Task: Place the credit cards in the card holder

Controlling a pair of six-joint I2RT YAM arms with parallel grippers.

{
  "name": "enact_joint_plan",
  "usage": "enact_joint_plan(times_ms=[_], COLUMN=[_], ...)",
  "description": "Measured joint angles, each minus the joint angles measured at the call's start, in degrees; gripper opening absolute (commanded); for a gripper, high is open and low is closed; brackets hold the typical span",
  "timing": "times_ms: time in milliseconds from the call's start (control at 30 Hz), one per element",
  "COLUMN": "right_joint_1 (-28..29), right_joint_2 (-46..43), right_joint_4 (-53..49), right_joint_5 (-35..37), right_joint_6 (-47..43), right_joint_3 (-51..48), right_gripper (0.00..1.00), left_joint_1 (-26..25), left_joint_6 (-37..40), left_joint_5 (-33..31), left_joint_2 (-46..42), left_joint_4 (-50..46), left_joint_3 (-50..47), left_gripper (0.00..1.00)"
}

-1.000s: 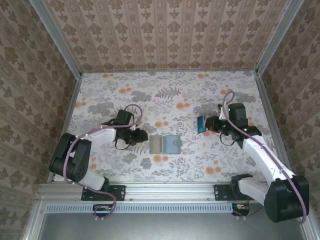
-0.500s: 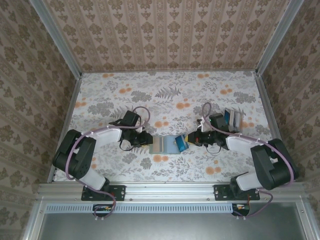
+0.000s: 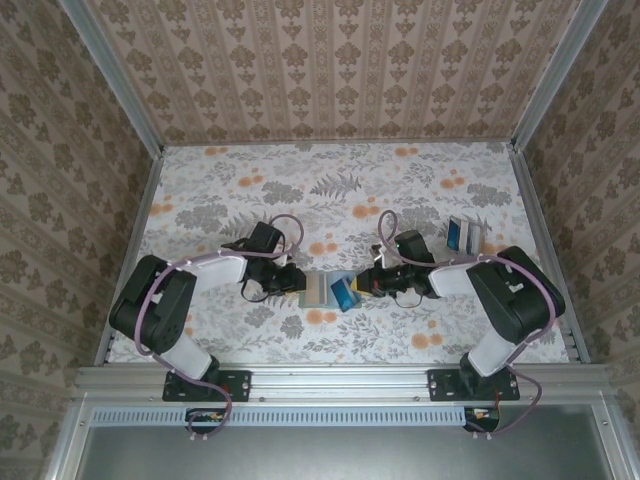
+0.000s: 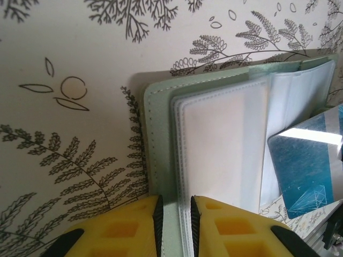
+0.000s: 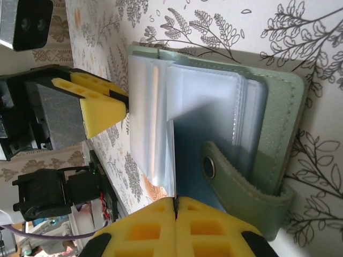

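The sage-green card holder point(image 3: 318, 288) lies open at the table's front middle, its clear sleeves point(image 4: 225, 144) fanned up. My left gripper point(image 3: 292, 281) is closing at its left edge, cover and sleeve ends not yet pinched between the yellow fingers point(image 4: 174, 209). My right gripper point(image 3: 366, 285) is shut on a blue-and-white credit card point(image 3: 343, 295), held on edge point(image 5: 174, 160) over the holder's right half, beside the snap strap point(image 5: 210, 167). The card's blue face point(image 4: 308, 166) leans against the sleeves. Two more credit cards point(image 3: 465, 235) lie at the right.
Patterned walls and metal rails close in the floral table point(image 3: 330, 190). The right arm's cable point(image 3: 383, 228) loops up behind its wrist. The left gripper's yellow finger point(image 5: 99, 107) shows beyond the holder in the right wrist view.
The right arm swung left from the card pile, carrying the blue card to the holder. The left gripper closed in on the holder's left edge. Two cards now show at the right.
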Motion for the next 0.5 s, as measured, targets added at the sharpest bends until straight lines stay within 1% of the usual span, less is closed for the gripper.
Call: enact_joint_plan(times_ms=[167,267,500], right_joint_1=[0.2,0.2,0.5], right_joint_2=[1.1,1.4,4.4], right_joint_4=[2.5,3.4,5.5], right_joint_5=[-0.6,-1.0,-1.3], right_joint_6=[1.3,1.7,3.0], right_joint_3=[0.7,1.2,2.2], right_gripper=[0.0,0.0,0.0], left_joint_1=[0.0,0.0,0.1], left_joint_6=[0.5,0.7,0.9], left_joint_5=[0.0,-0.2,-0.2], left_joint_2=[0.8,0.9,1.2], left_joint_4=[-0.2,-0.2,-0.1], left_joint_3=[0.6,0.6,0.6], left_gripper=[0.2,0.15,0.14])
